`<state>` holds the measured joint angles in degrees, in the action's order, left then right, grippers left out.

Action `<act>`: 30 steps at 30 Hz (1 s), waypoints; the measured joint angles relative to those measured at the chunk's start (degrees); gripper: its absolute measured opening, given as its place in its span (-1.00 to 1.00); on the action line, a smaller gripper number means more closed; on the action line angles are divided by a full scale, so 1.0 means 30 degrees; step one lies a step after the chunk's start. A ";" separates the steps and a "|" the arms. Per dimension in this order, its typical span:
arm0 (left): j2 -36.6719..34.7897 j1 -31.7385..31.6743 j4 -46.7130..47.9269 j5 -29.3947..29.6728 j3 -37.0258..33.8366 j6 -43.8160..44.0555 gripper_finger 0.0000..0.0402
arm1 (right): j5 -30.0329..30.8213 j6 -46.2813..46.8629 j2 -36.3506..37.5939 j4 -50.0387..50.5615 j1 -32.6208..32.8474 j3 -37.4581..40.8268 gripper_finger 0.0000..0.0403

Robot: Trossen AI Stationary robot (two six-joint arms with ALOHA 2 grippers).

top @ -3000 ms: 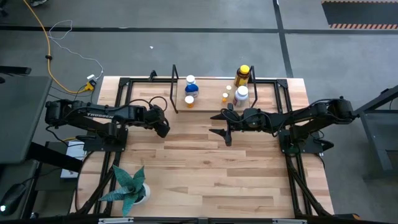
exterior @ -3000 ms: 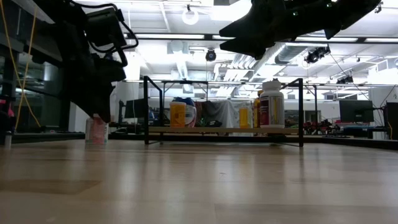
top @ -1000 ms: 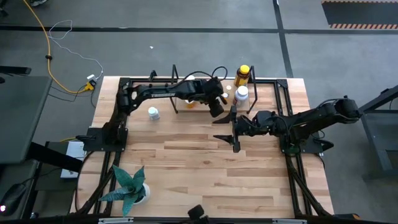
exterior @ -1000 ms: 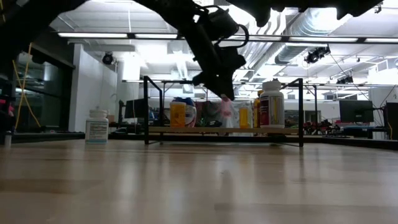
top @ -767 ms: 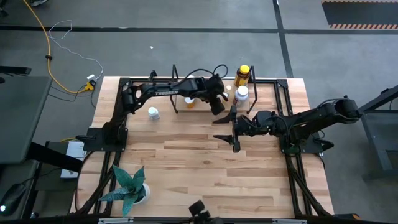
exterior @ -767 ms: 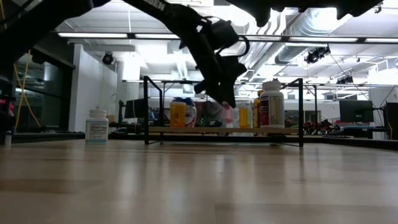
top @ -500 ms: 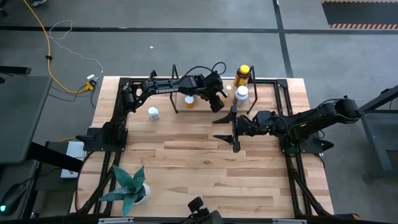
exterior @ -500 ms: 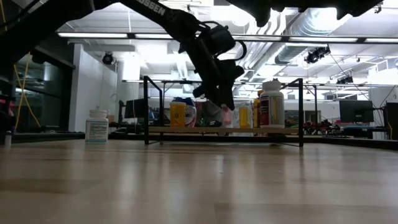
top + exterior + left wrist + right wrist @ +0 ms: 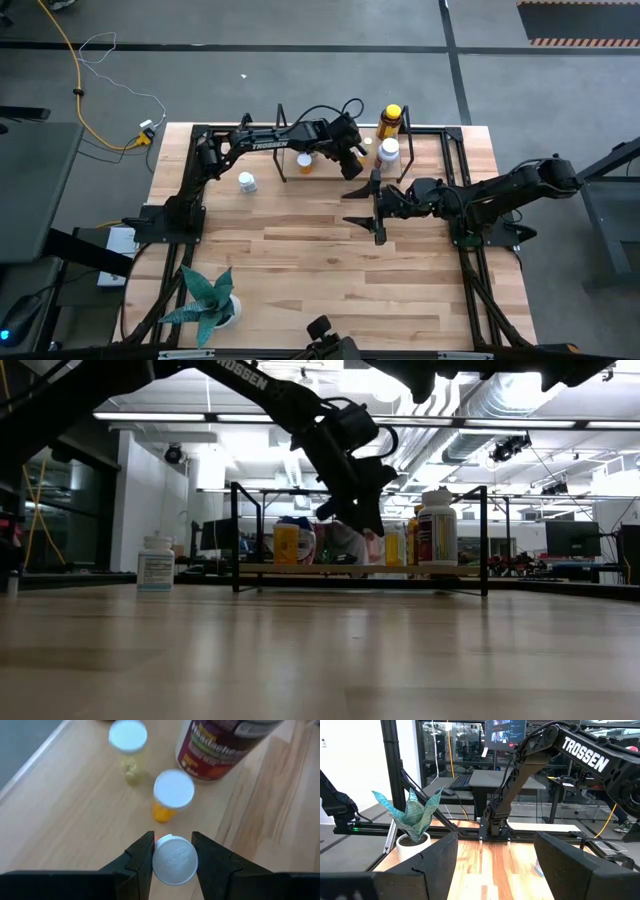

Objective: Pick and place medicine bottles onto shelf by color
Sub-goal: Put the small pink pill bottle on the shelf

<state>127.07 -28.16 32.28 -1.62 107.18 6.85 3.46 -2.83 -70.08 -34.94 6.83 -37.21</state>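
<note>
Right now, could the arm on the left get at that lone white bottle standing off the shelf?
Probably not at once. The left gripper is over the shelf, shut on a small white-capped vial. The lone white bottle stands clear on the table, beside that arm, so once the fingers let go, nothing seems to block it.

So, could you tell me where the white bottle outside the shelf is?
In the high view the white bottle stands on the table's left side, just left of the shelf.

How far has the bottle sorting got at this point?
Done: several bottles stand on the shelf. In hand: the left pincer holds a white-capped vial over the shelf. Left: one white bottle on the table. The right pincer waits open mid-table.
</note>
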 joint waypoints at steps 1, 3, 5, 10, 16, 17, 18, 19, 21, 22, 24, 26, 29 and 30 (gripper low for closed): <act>0.0039 0.0000 0.0033 -0.0099 -0.0014 -0.0005 -0.44 | -0.0004 0.0000 0.0000 0.0000 0.0004 0.0000 0.27; 0.0041 0.0007 -0.0168 -0.0102 -0.0016 -0.0259 -0.44 | 0.0001 0.0000 0.0000 0.0000 0.0004 0.0000 0.27; 0.0041 0.0036 -0.0331 -0.0107 -0.0001 -0.0578 -0.44 | 0.0001 0.0000 0.0000 0.0000 0.0003 0.0000 0.27; 0.0041 0.0051 -0.0272 -0.0112 -0.0001 -0.0657 -0.44 | 0.0001 0.0000 0.0000 0.0000 0.0006 0.0000 0.27; 0.0238 0.0143 -0.0467 -0.0071 -0.0023 -0.0873 -0.44 | 0.0001 0.0000 0.0000 0.0000 0.0000 0.0000 0.27; 0.0250 0.0138 -0.0479 -0.0084 -0.0023 -0.0870 -0.44 | 0.0001 0.0000 0.0000 0.0000 0.0004 0.0000 0.27; 0.0307 0.0138 -0.0606 -0.0072 -0.0016 -0.0872 -0.44 | 0.0001 0.0000 0.0000 0.0000 0.0000 0.0000 0.27; 0.0361 0.0138 -0.0738 -0.0079 -0.0016 -0.0869 -0.44 | 0.0001 0.0000 0.0000 0.0000 0.0000 0.0000 0.27; 0.0361 0.0146 -0.0791 -0.0070 -0.0016 -0.0874 -0.44 | 0.0001 0.0003 0.0000 0.0000 0.0004 0.0000 0.27; 0.0361 0.0146 -0.0874 -0.0076 -0.0016 -0.0874 -0.44 | 0.0001 0.0005 0.0000 0.0000 0.0002 0.0000 0.27; 0.0366 0.0172 -0.0928 -0.0048 -0.0016 -0.1004 -0.42 | 0.0001 0.0000 0.0000 0.0000 -0.0001 0.0000 0.27; 0.0369 0.0185 -0.0980 0.0022 -0.0016 -0.1146 -0.37 | 0.0001 0.0000 0.0000 0.0000 0.0001 0.0000 0.27; 0.0369 0.0182 -0.0980 0.0346 -0.0016 -0.1355 -0.27 | 0.0001 0.0000 0.0000 0.0000 -0.0001 0.0000 0.27; 0.0369 0.0189 -0.0980 0.0398 -0.0016 -0.1348 -0.23 | 0.0001 0.0000 0.0000 0.0000 0.0000 0.0000 0.27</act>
<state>128.18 -27.60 29.34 -0.42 107.13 2.81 3.46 -2.83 -70.08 -34.94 6.83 -37.21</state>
